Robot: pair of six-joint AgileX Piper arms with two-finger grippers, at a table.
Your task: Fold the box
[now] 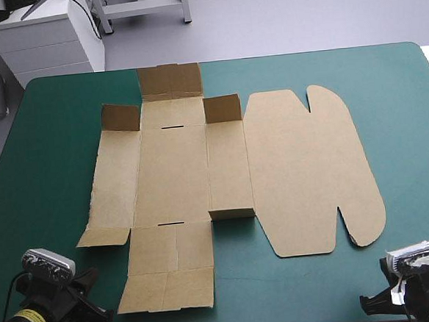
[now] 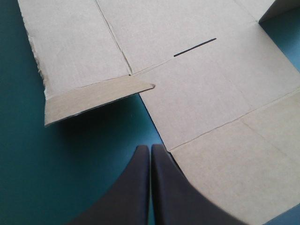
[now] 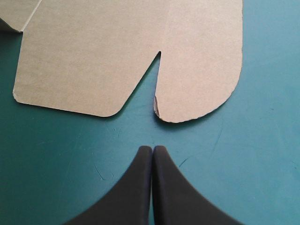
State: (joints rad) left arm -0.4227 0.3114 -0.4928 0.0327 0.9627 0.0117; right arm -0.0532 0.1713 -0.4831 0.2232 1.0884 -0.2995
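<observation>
The brown box [image 1: 223, 175] lies as a flat cut sheet across the middle of the teal-green table, its wide rounded lid [image 1: 311, 169] to the right. Two small corner flaps [image 1: 222, 109] stand raised at the far side. My left gripper [image 1: 89, 310] rests at the near left corner, shut and empty. In the left wrist view the left gripper [image 2: 150, 147] points at the box's [image 2: 211, 93] near flap, beside a small side tab [image 2: 93, 101] that is slightly lifted. My right gripper [image 3: 153, 148] is shut above bare cover, just short of the lid's rounded tab [image 3: 201, 70].
A white cabinet [image 1: 44, 36] stands beyond the table's far left corner. Bare teal-green cover [image 1: 45, 158] runs along the left, and more lies right of the lid [image 1: 411, 132] and along the near edge.
</observation>
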